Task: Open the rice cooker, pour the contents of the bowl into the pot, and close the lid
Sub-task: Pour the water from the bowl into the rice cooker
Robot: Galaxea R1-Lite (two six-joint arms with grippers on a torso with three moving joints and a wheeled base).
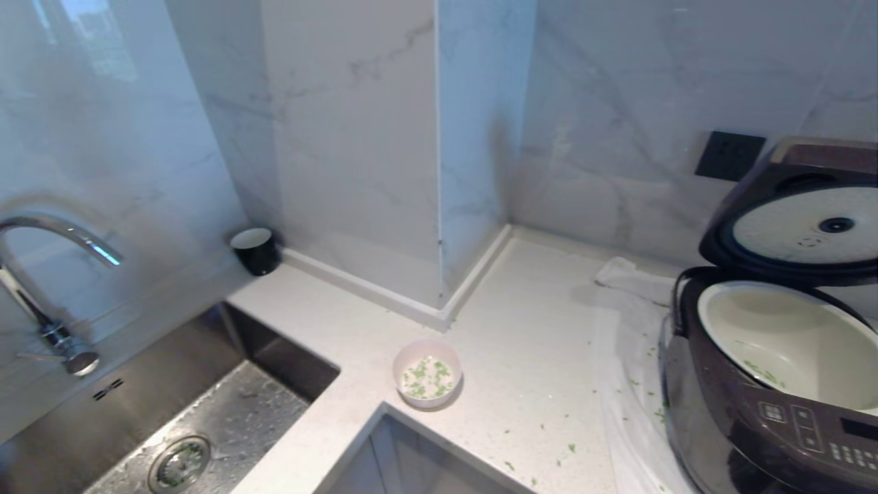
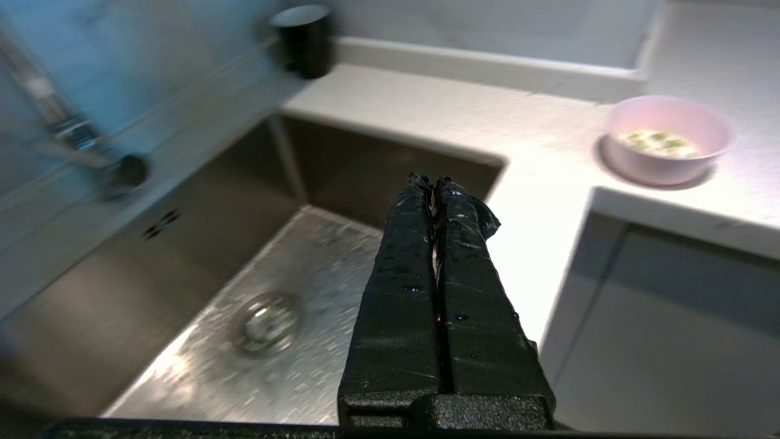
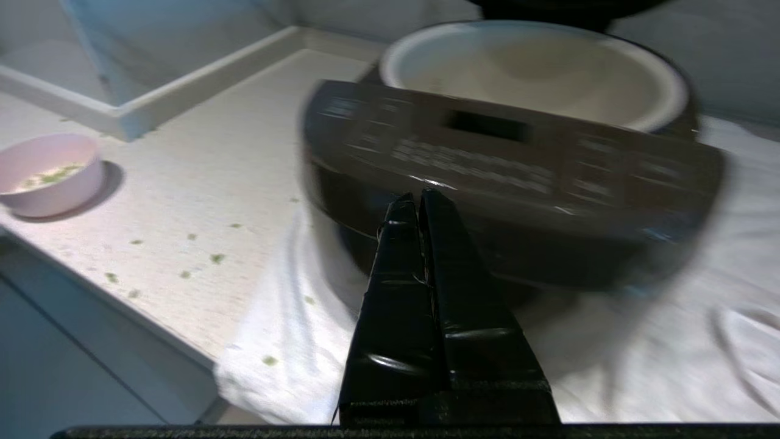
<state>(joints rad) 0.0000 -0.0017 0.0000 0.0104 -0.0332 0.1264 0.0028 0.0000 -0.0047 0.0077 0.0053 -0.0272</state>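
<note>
The dark rice cooker stands at the right on a white cloth, its lid raised and showing the white dimpled plate. Its cream pot is exposed, with a few green bits inside. The pale pink bowl sits near the counter's front edge, holding a thin scatter of green contents. Neither arm shows in the head view. My left gripper hangs shut and empty above the sink, the bowl off to its side. My right gripper is shut and empty in front of the cooker's control panel.
A steel sink with a chrome tap lies at the left. A small black cup stands in the back corner. Green bits are strewn over the counter and the white cloth. A wall column juts out mid-counter.
</note>
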